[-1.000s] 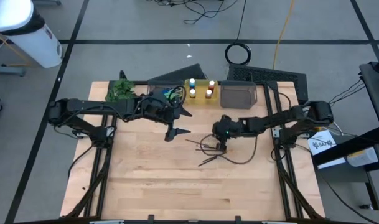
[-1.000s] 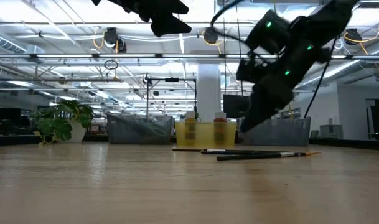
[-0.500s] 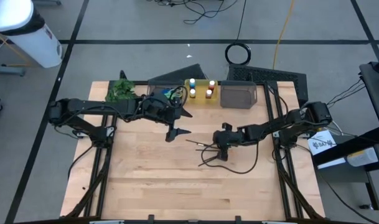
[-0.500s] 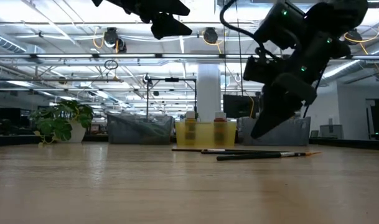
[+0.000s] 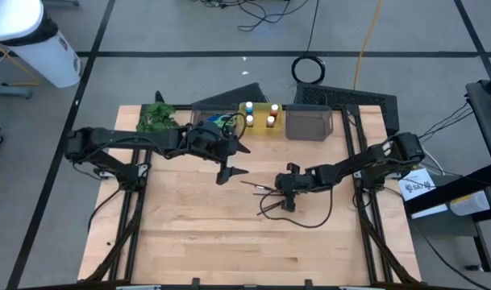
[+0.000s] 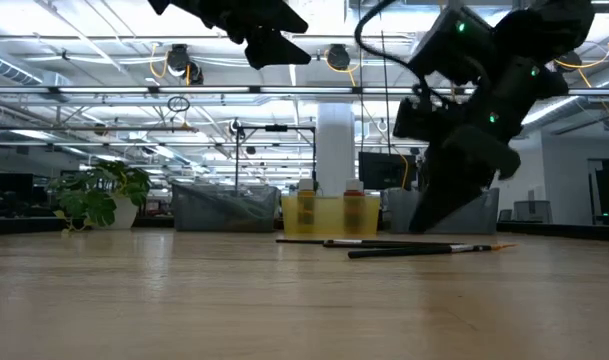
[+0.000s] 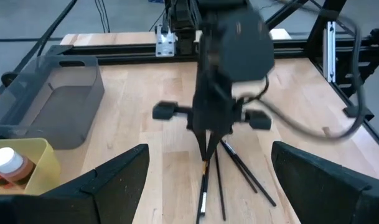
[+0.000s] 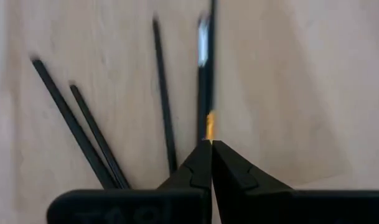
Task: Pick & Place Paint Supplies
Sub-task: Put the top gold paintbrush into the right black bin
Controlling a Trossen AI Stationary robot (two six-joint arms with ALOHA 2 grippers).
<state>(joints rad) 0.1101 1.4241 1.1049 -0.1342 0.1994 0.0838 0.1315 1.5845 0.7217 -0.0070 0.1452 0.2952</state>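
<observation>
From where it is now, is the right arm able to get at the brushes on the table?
Probably yes. The right gripper hangs right over the brushes with fingers shut, tips at one brush's end. Nothing lies between; the left gripper hovers clear.

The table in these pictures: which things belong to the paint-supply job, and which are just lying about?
Job: brushes, paint bottles, scissors, right gripper shut at the brushes.
Lying about: plant, grey bin.
</observation>
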